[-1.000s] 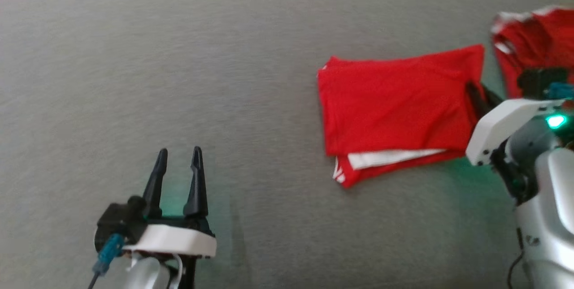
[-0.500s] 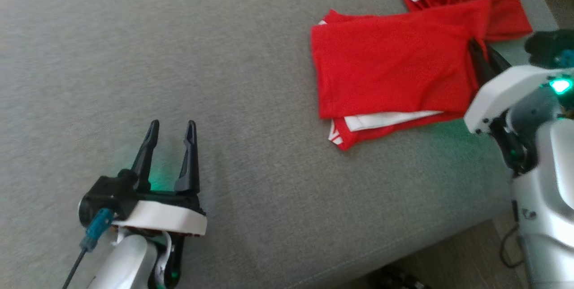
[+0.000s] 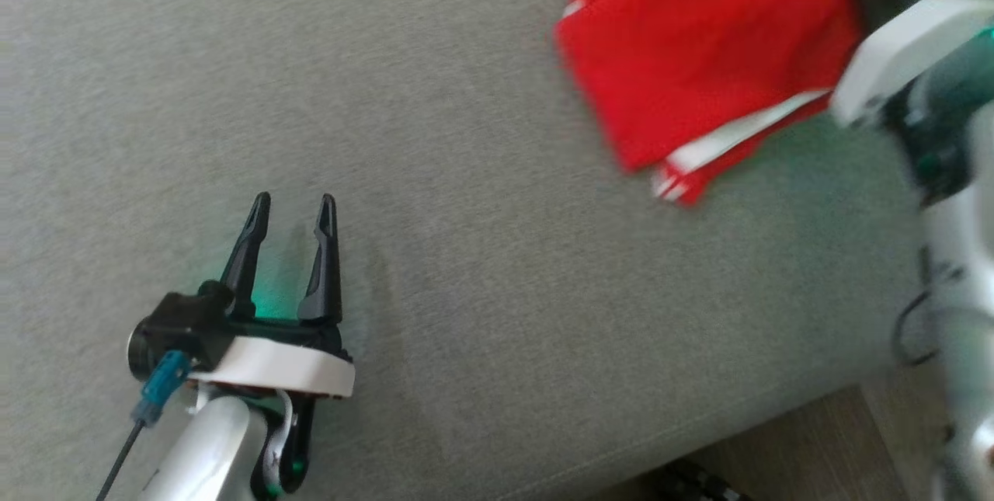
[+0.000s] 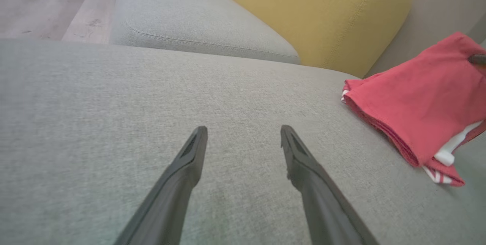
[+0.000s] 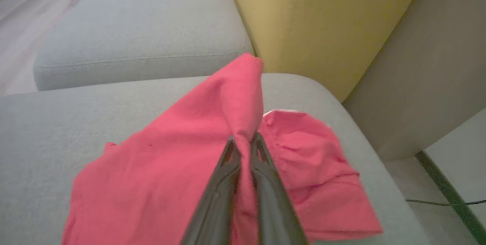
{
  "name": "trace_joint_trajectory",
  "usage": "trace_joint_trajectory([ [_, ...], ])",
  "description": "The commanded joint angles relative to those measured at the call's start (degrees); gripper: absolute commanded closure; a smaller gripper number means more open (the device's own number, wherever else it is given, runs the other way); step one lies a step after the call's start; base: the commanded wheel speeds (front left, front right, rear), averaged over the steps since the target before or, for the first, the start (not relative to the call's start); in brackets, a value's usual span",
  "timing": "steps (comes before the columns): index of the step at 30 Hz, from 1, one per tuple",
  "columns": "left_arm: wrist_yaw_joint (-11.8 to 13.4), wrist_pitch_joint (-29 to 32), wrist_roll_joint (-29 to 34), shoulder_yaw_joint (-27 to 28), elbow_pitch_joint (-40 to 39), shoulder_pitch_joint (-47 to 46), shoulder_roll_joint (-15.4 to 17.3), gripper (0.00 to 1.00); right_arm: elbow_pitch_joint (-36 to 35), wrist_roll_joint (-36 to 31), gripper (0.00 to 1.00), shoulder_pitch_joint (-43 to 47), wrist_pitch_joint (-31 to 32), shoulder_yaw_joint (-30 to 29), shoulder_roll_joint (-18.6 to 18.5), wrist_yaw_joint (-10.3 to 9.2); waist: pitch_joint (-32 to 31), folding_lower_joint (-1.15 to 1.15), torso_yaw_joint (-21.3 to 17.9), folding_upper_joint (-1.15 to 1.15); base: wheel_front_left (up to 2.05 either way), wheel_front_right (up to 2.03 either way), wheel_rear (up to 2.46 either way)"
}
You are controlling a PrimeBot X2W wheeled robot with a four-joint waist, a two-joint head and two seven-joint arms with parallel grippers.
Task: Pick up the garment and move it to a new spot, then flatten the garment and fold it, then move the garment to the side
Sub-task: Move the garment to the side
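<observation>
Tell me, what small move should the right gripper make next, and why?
Probably draw the folded red garment sideways toward the end of the cushion. The right gripper is shut on its edge, the folding looks done, and the left gripper stands open, apart from it.

One yellow cushion [image 4: 315,13]. Beside it, two grey seat cushions: the near seat cushion [image 4: 95,97] and the far seat cushion [image 4: 182,13]. Two red garments: a folded garment [image 5: 152,176] and a crumpled garment [image 5: 315,169] nearer the yellow cushion. Two claws: left claw [image 3: 293,202] and right claw [image 5: 244,138].

Garment [image 3: 699,74] blurred in head view — top cut by edge.
</observation>
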Motion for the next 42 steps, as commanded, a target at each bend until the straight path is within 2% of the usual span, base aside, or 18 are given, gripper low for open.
trace_joint_trajectory([
  [1, 0.32, -0.2, 0.36, 1.64, -2.01, -1.3, 0.85, 0.0, -1.36, -0.45, 1.0, -2.71, 0.23, -0.61, -1.74, -0.04, 0.06, 0.0, 1.07, 0.0, 0.0, 0.0, 0.0],
  [13, 0.49, -0.51, 0.42, 0.82, -2.67, -1.85, 0.49, 0.0, 4.31, -3.11, 1.0, -8.46, 4.38, -8.83, -13.21, -0.04, 2.33, 0.0, 7.15, 0.0, 0.0, 0.0, 0.0],
  [15, 0.5, -0.53, 0.44, 0.7, -2.68, -2.0, 0.47, 0.0, 5.08, -4.93, 0.13, -8.32, 3.44, -9.2, -14.37, -0.04, 2.62, 0.0, 7.58, 0.0, 0.0, 0.0, 0.0],
  [16, 0.49, -0.53, 0.45, 0.64, -2.68, -2.08, 0.47, 0.0, 5.52, -6.11, 0.0, -8.29, 2.48, -9.46, -14.92, -0.04, 2.73, 0.0, 7.73, 0.0, 0.0, 0.0, 0.0],
  [19, 0.55, -0.55, 0.48, 0.41, -2.59, -2.21, 0.41, 0.0, 7.11, -8.9, 0.0, -8.24, -0.83, -11.18, -14.6, -0.04, 2.76, 0.0, 8.02, 0.0, 0.0, 0.0, 0.0],
  [23, 0.68, -0.49, 0.41, 0.12, -2.25, -2.1, 0.31, 0.0, 9.28, -10.8, 0.0, -7.88, -4.21, -12.2, -12.39, -0.04, 2.19, 0.0, 7.95, 0.0, 0.0, 0.0, 0.0],
  [31, 0.85, -0.77, -0.17, 0.15, -1.49, -1.26, 0.45, 0.0, 10.94, -10.7, 0.0, -8.16, -9.75, -8.18, -8.94, -0.04, -1.39, 0.0, 7.64, 0.0, 0.0, 0.0, 0.0],
  [37, 1.13, -2.4, -1.91, 1.84, 0.09, 0.67, 0.29, 0.0, 8.7, -9.66, 0.0, -5.82, -14.53, -3.3, -5.44, -0.04, -8.09, 0.0, 9.35, 0.0, 0.0, 0.0, 0.0],
  [42, 1.95, -3.72, -2.98, 3.74, 1.39, 3.1, 0.03, 0.0, 7.15, -9.34, 0.0, -0.37, -19.07, -2.72, -1.83, -0.04, -13.76, 0.0, 12.01, 0.0, 0.0, 0.0, 0.0],
])
